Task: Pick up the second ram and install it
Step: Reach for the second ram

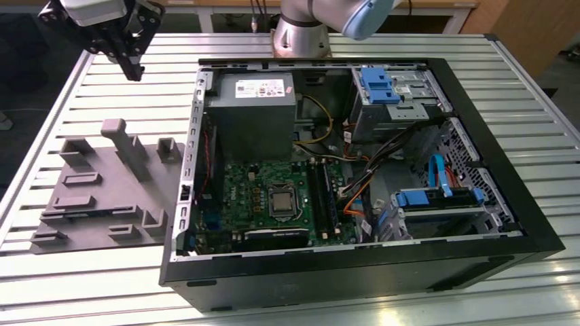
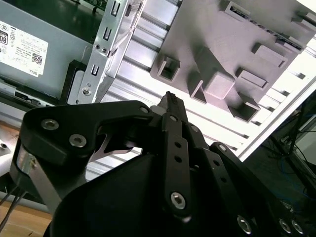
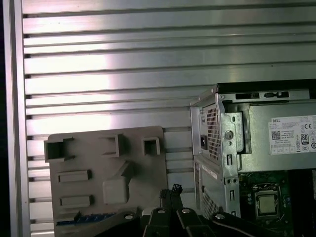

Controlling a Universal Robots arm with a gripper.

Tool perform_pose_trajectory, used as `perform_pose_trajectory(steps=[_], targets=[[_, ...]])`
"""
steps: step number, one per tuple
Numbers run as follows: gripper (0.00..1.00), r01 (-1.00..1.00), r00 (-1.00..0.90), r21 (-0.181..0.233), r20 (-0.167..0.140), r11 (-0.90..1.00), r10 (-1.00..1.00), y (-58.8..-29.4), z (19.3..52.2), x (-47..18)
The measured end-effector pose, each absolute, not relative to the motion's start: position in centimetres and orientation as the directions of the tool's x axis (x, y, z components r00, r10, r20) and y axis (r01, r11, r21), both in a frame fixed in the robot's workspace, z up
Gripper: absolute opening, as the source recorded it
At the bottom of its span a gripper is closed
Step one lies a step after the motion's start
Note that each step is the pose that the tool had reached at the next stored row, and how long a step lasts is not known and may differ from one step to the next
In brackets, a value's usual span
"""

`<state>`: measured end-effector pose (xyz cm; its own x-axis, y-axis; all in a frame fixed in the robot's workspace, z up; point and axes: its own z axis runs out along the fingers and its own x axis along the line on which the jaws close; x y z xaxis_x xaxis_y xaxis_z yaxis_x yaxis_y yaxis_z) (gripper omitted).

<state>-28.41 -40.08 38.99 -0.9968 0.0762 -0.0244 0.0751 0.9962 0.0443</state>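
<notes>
The end effector (image 1: 134,68), pressed together, hung over the tabletop's (image 1: 91,102) corner at the exterior view's left. In the first wrist view the second ram (image 3: 81,218) lay on the grey fixture (image 3: 98,158), partly hidden by the end effector

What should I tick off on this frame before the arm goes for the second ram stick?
1. The gripper is free: ok. It is shut and holds nothing.
2. Locating the second ram: ok, probably. In the first wrist view it looks like a thin dark strip along one edge of the grey fixture.
3. Gripper at the ram: not ok. It hangs above the table, apart from the fixture.
4. Access to the board: ok. The computer case is open and the motherboard lies exposed.
5. A free memory slot: cannot tell. The memory slots look dark.
</notes>
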Motion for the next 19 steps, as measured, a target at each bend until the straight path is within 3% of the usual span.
perform_pose_trajectory(steps=[19], targets=[[0.11,0.075,-0.997,0.044,-0.025,0.996,0.076,-40.1,38.9,-30.0]])
